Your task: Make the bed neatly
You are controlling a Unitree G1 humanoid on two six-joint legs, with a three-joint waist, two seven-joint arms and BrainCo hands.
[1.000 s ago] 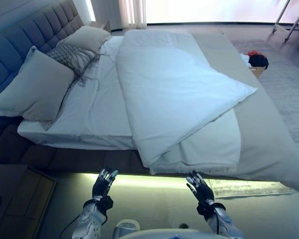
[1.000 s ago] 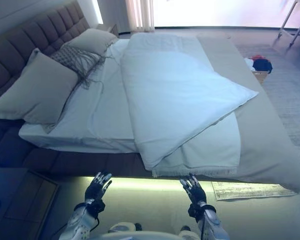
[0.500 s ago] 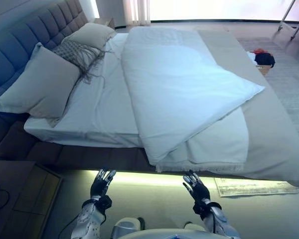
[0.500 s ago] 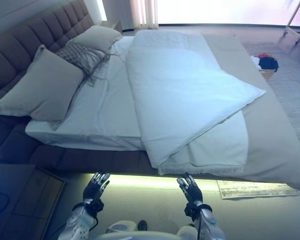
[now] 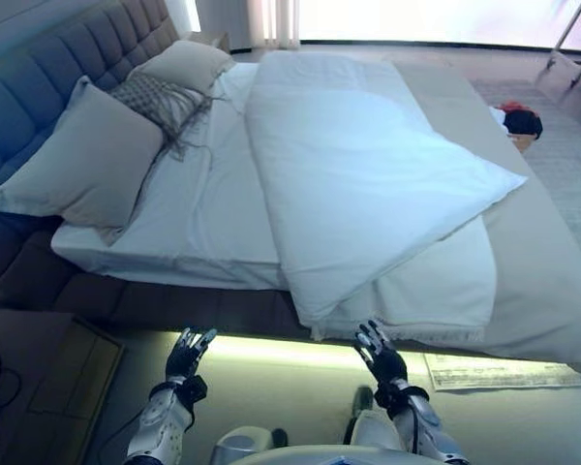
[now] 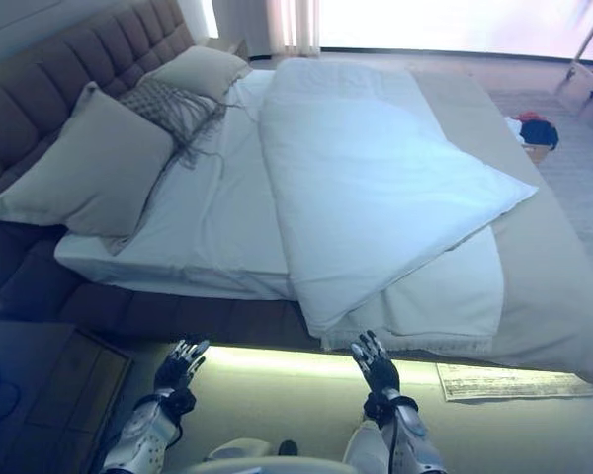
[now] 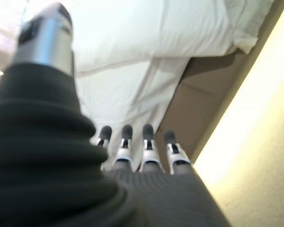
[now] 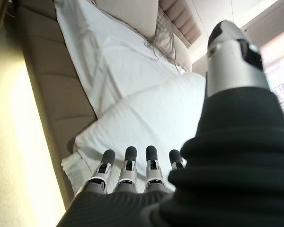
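Task's thing: a white padded duvet (image 5: 368, 194) is seen folded back on a wide bed with a grey tufted headboard (image 5: 271, 320), its folded corner hanging over the near side edge of the bed.
Long axis: the duvet is laid across the bed, from the far side to the near side.
Right hand (image 5: 380, 355): it is held just to the right of the duvet's hanging corner, apart from it, fingers (image 8: 128, 163) straight and spread, nothing held.
Left hand (image 5: 189, 353): it is held below the bare white sheet (image 5: 203, 213), beside the duvet's edge, fingers (image 7: 146, 142) straight, empty.
Direction: the corner lies to the left and ahead of the right fingers.
Nearer hand: the right one is judged nearer.
Pillows: two grey cushions (image 5: 87, 160) are propped at the headboard.
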